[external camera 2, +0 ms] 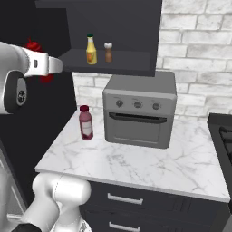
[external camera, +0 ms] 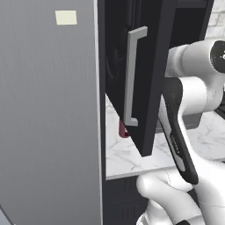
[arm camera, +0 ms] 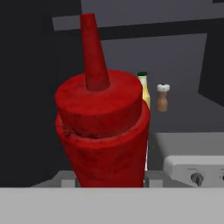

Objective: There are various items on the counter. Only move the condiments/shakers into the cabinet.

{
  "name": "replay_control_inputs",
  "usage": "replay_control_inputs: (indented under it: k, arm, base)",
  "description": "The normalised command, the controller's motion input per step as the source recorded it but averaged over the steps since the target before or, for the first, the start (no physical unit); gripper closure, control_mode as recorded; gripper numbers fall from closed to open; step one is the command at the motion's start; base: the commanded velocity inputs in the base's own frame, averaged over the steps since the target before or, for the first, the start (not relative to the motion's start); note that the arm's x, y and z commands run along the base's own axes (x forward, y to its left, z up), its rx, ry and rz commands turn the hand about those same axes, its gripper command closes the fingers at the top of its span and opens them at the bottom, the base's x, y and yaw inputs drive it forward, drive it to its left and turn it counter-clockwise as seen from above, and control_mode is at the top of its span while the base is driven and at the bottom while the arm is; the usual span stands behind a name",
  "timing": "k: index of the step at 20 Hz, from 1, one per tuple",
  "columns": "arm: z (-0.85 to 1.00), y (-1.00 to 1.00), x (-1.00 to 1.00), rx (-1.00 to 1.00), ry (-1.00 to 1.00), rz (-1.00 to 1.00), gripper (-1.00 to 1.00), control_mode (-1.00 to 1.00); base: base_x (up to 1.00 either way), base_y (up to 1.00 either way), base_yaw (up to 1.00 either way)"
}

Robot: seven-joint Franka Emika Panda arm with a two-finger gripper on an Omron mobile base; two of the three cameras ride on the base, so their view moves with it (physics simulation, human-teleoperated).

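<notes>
Gripped in the hand (arm camera: 105, 186) is a red ketchup-style bottle (arm camera: 103, 131), its conical nozzle up, raised level with the open cabinet shelf (external camera 2: 131, 63). On that shelf stand a yellow bottle (external camera 2: 91, 50) and a small brown shaker (external camera 2: 108, 52) (side by side, apart). Below, near the desk's (external camera 2: 136, 163) left rear corner, a dark red bottle (external camera 2: 85, 122) stands beside the grey toaster oven (external camera 2: 139, 113).

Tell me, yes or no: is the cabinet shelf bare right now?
No: a yellow bottle and a small brown shaker stand side by side on the cabinet shelf.
</notes>
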Motion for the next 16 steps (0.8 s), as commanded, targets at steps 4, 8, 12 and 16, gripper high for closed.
replay_control_inputs:
  k: [4,8,12,16]
  arm:
    - [0.0,0.01,0.0,0.0,0.0,-0.02,1.0,-1.0]
    - [0.0,0.0,0.06,0.0,0.0,0.0,1.0,-1.0]
    - [0.0,-0.02,0.21,0.0,0.0,0.0,1.0,-1.0]
    - [0.0,-0.26,0.34,0.06,0.04,0.01,1.0,-1.0]
  base:
    - [0.0,0.0,0.0]
    - [0.0,0.0,0.0]
    - [0.0,0.0,0.0]
    - [0.0,0.0,0.0]
